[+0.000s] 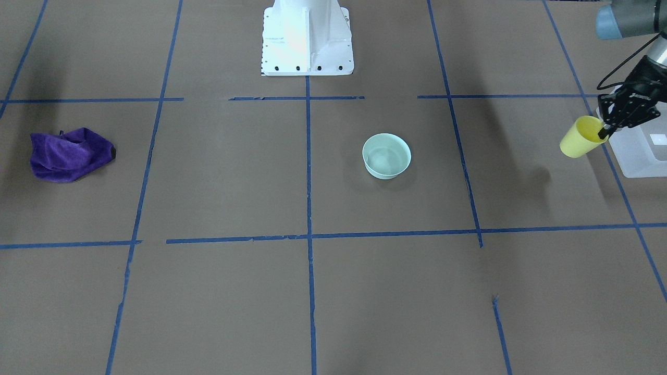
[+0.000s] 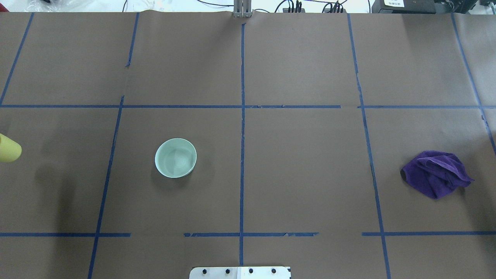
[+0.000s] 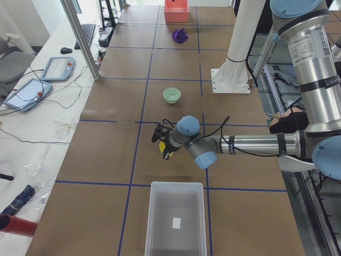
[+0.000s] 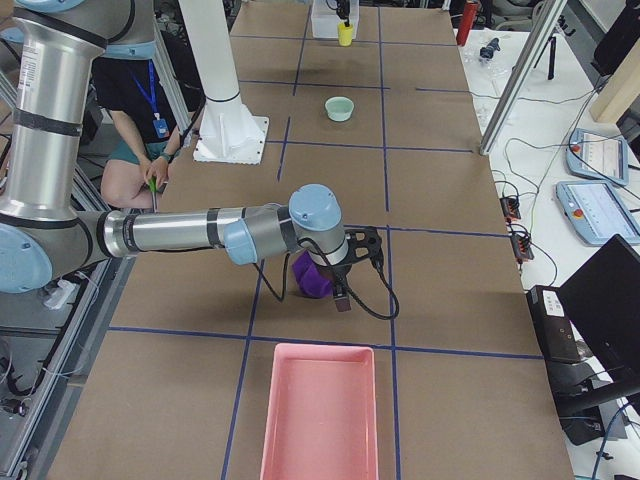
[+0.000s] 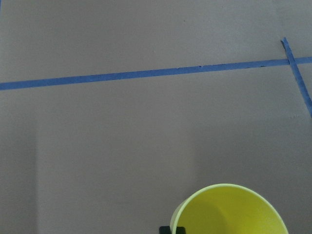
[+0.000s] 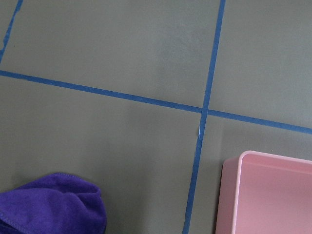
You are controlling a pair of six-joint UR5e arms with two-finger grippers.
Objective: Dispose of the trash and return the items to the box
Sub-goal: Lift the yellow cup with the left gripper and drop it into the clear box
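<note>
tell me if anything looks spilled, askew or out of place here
Nothing spilled or broken. The purple cloth lies crumpled on the table, and the yellow cup hangs tilted, pinched at its rim by the left gripper. The mint bowl sits upright. The blue tape has gaps.

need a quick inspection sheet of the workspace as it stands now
surface: brown paper-covered table, blue tape grid
job's things: small yellow plastic cup held tilted, just short of the translucent white plastic bin; pale mint-green round bowl upright, mid-table
clutter: crumpled purple cloth near the pink rectangular tray
grippers: left gripper shut on the cup's rim; right gripper over the cloth, open
cables: black cable looped at left wrist
surroundings: seated person behind robot; teach pendants on side bench
</note>
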